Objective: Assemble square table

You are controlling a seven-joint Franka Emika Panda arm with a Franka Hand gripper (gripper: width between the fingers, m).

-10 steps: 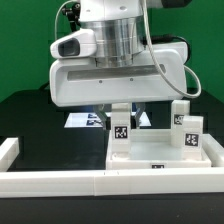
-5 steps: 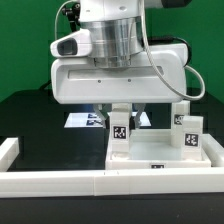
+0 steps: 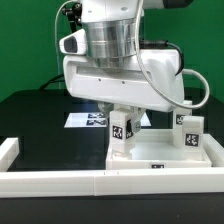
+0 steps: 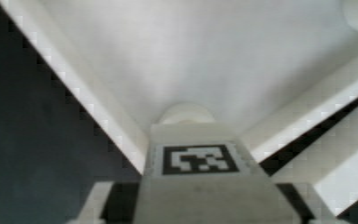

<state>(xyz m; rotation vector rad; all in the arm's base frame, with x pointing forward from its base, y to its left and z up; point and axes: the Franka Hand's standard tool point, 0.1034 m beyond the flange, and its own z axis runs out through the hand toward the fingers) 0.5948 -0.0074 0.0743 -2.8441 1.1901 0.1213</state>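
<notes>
Nearest the exterior camera, a long white rail (image 3: pixel 100 181) ran across the front of the black bench (image 3: pixel 30 115), with a short upturned end at the exterior view's left. Just behind it lay the white square slab (image 3: pixel 160 160) with its rimmed side up. On the slab stood a white leg (image 3: pixel 121 133) with a black-and-white tag, tilted a little, and the gripper (image 3: pixel 120 112) was clamped on its upper part; in the wrist view that leg (image 4: pixel 197 150) showed its tag between the two pale fingers (image 4: pixel 98 205), with the slab (image 4: pixel 211 55) beneath it. Toward the exterior view's right, two more tagged legs (image 3: pixel 189 133) stood upright at the slab's right side. Farther back, the marker board (image 3: pixel 88 119) lay flat on the bench, partly hidden by the arm.
</notes>
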